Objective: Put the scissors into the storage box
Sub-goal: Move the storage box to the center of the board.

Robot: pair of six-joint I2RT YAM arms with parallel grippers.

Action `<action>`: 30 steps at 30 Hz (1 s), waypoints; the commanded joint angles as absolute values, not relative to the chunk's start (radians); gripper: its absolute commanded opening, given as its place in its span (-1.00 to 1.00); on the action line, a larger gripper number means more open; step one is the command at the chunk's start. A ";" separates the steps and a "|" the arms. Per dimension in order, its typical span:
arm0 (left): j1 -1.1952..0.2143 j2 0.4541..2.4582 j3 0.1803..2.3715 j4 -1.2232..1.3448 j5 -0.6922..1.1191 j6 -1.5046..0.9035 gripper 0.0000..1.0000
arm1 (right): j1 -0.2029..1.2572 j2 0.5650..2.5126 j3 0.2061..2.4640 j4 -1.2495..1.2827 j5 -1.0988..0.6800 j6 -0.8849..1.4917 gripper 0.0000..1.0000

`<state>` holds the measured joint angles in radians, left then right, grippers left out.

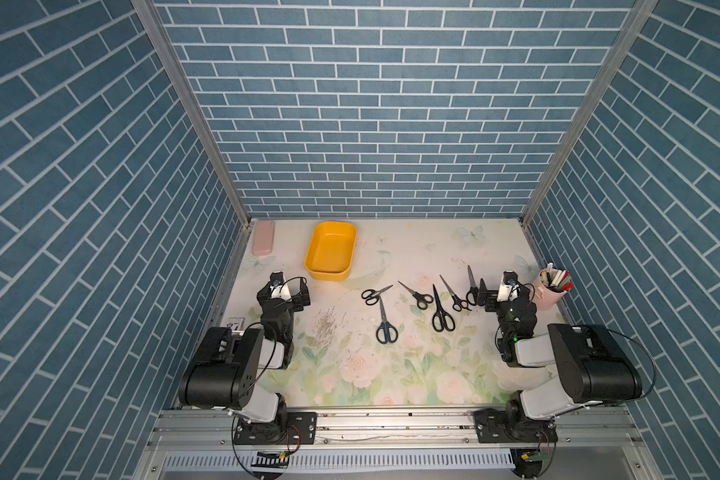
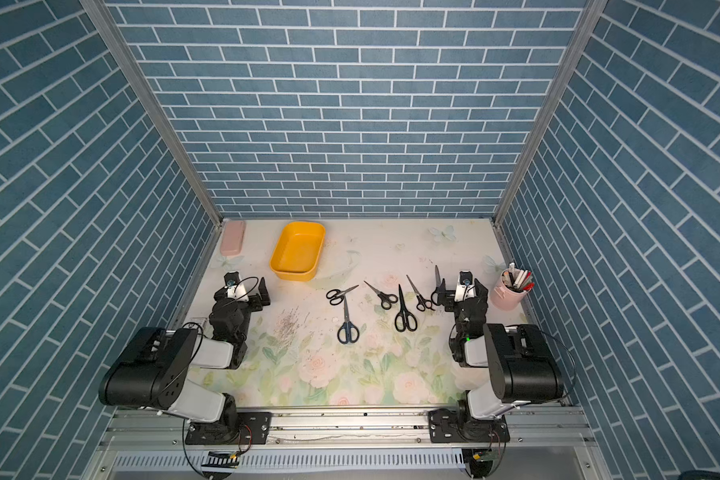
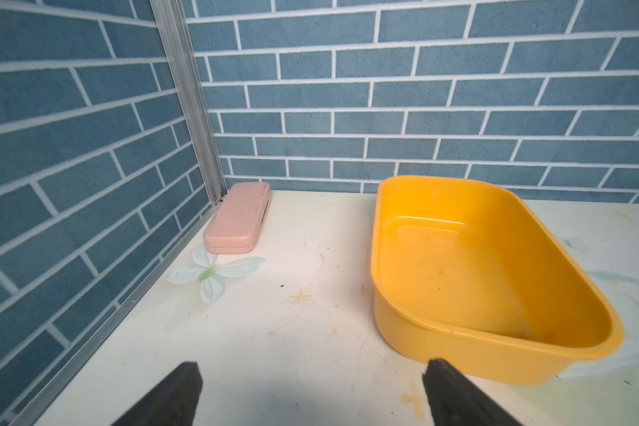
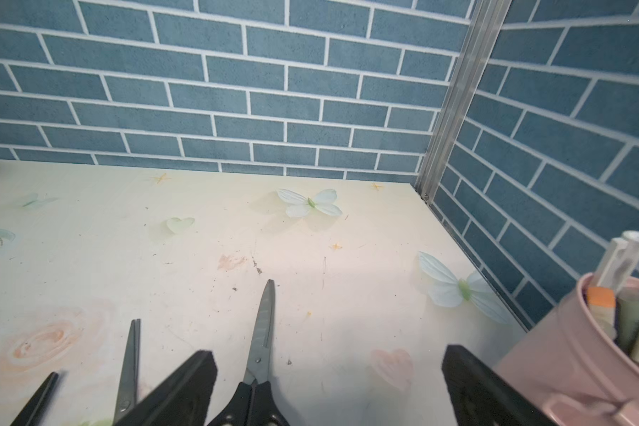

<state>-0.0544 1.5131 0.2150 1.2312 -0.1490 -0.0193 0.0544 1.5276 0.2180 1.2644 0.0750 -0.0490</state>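
Wide-spread black fingers point(image 4: 185, 387) of the right gripper point(image 4: 329, 354) sit closest in the right wrist view. They are empty and straddle the rightmost pair point(image 4: 262, 332), whose blade points at the back wall. That pair lies off-centre, nearer one finger than the other, with its handles at the very edge of view. All six scissors point(image 1: 437, 306) lie flat on the table point(image 1: 412, 374) in a loose row, centre to centre-right in both top views. None is in the box point(image 1: 331, 249), which stands empty at the upper left of the table, well apart from them. Left gripper point(image 3: 312, 369) is equally wide and empty, facing the box, with the case point(image 3: 237, 221) off in the corner.

I judge this step to be the first pick. Centre the right gripper over the pair first, so that closing does not shove it sideways into the next pair point(image 4: 128, 361). Grip near the pivot or handle neck, where there is most to hold; the blade is thin, lies flat and would likely slip. Come down square, fingertips right to the surface. Mind the cup point(image 4: 554, 369), just beside the outer finger. The carry crosses the whole table, so lift clear of the other pairs and lay this one lengthwise in the box.
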 commanded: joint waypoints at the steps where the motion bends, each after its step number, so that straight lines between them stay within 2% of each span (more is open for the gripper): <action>1: -0.048 1.505 0.230 1.229 -0.155 -0.025 0.99 | 0.057 1.529 0.219 1.277 0.080 -0.034 1.00; 18: -0.046 1.482 0.245 1.185 -0.151 -0.026 0.96 | 0.051 1.527 0.216 1.280 0.068 -0.031 1.00; 20: -0.046 1.425 0.370 0.904 -0.168 -0.030 0.76 | 0.052 1.511 0.233 1.241 0.072 -0.030 1.00; 21: -0.048 1.402 0.459 0.738 -0.191 -0.040 0.63 | 0.054 1.465 0.277 1.116 0.080 -0.032 0.96; 24: -0.080 1.334 0.672 0.392 -0.191 -0.105 0.65 | 0.068 1.321 0.488 0.662 0.092 0.031 0.78; 26: -0.123 1.346 0.822 0.197 -0.166 -0.122 0.72 | 0.121 1.290 0.617 0.475 0.094 0.060 0.78; 28: -0.144 1.436 1.015 -0.023 -0.129 -0.150 0.72 | 0.212 1.320 0.751 0.303 0.135 0.059 0.78; 30: -0.137 1.563 1.207 -0.209 -0.087 -0.192 0.63 | 0.295 1.392 0.865 0.155 0.150 0.080 0.74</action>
<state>-0.1326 1.4372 1.0618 0.2432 -0.1436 -0.1234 0.1997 1.3373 0.7612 0.5304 0.1196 0.0250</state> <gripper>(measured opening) 0.832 0.881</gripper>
